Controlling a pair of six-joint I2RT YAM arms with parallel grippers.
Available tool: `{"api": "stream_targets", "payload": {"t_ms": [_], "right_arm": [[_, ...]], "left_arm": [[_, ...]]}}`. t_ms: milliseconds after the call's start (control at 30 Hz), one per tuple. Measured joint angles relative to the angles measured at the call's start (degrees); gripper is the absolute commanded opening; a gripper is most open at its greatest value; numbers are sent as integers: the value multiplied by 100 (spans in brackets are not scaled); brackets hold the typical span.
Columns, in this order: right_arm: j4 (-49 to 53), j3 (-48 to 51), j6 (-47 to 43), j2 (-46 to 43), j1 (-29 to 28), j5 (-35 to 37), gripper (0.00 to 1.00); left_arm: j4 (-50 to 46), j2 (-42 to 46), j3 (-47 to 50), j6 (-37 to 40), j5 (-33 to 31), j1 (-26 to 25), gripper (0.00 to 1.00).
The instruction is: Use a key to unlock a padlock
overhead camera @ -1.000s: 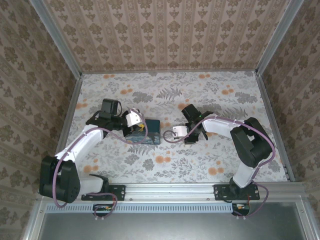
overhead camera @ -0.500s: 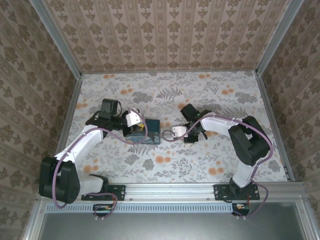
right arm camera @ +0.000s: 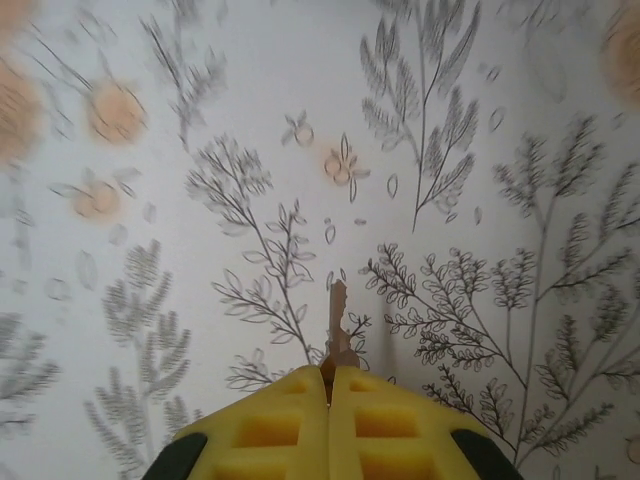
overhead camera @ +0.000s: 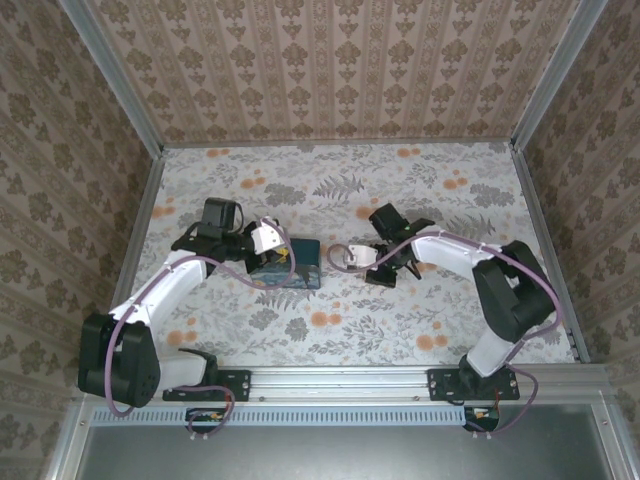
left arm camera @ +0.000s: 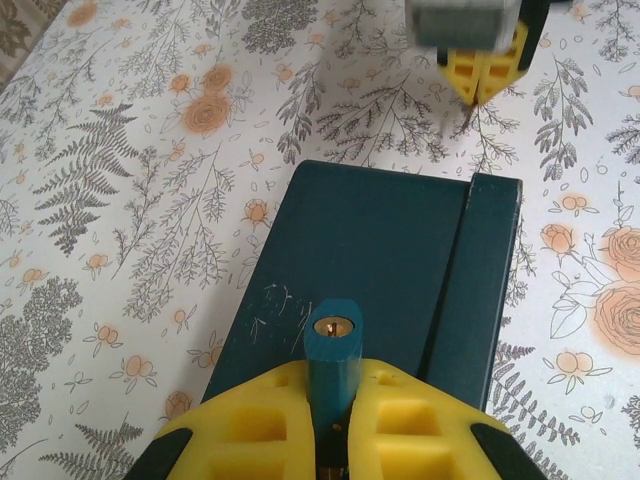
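The teal padlock (left arm camera: pixel 334 348) is pinched between my left gripper's yellow fingers (left arm camera: pixel 262 420), which hold it over the dark blue box (left arm camera: pixel 400 240). Its brass keyhole faces away from the wrist. The left gripper (left arm camera: pixel 335 378) is shut on it; the shackle is hidden. My right gripper (right arm camera: pixel 330 372) is shut on the reddish-brown key (right arm camera: pixel 337 325), whose toothed blade sticks out past the fingertips above the floral table. In the left wrist view the right gripper (left arm camera: pixel 478 88) hovers beyond the far edge of the box, apart from the padlock, its fingertips toward the box.
The blue box (overhead camera: pixel 303 262) lies on the floral table (overhead camera: pixel 400 320) between the two grippers, left gripper (overhead camera: pixel 280 252) over it, right gripper (overhead camera: pixel 345 258) just to its right. Patterned walls and metal rails (overhead camera: pixel 140 230) enclose the table.
The right gripper with the key has shifted slightly toward the back and rotated, and its elbow swung right. The left arm, padlock and box have not moved.
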State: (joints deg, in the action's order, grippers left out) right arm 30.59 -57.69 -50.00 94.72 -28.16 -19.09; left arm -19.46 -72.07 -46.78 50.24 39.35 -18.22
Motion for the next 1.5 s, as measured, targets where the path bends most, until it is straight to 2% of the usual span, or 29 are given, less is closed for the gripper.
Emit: {"api": "stream_targets", "payload": {"t_ms": [167, 300, 467, 567, 833, 1067, 1200, 1500], "right_arm": [[81, 68, 763, -750, 525, -1294, 0], [-289, 546, 1617, -1419, 944, -2365, 0], [-1878, 1510, 3495, -2072, 1294, -3654, 1], [-2747, 1799, 4446, -2087, 1364, -4059, 2], [-3661, 1821, 5648, -2081, 1458, -4426, 1], [-4743, 1799, 6832, -1609, 1460, -4610, 0], [-4828, 1596, 6977, -1266, 1333, -4570, 0], [-4271, 586, 6846, -402, 494, -4050, 0]], "left_arm": [[90, 24, 44, 4, 4, 0, 0], [164, 26, 70, 22, 4, 0, 0], [256, 26, 98, 20, 31, 0, 0], [299, 26, 114, 22, 48, -4, 0], [498, 85, 245, 105, 31, -151, 0], [769, 144, 367, 37, 131, -164, 0], [861, 142, 378, -11, 240, -195, 0], [935, 142, 380, -55, 308, -245, 0]]}}
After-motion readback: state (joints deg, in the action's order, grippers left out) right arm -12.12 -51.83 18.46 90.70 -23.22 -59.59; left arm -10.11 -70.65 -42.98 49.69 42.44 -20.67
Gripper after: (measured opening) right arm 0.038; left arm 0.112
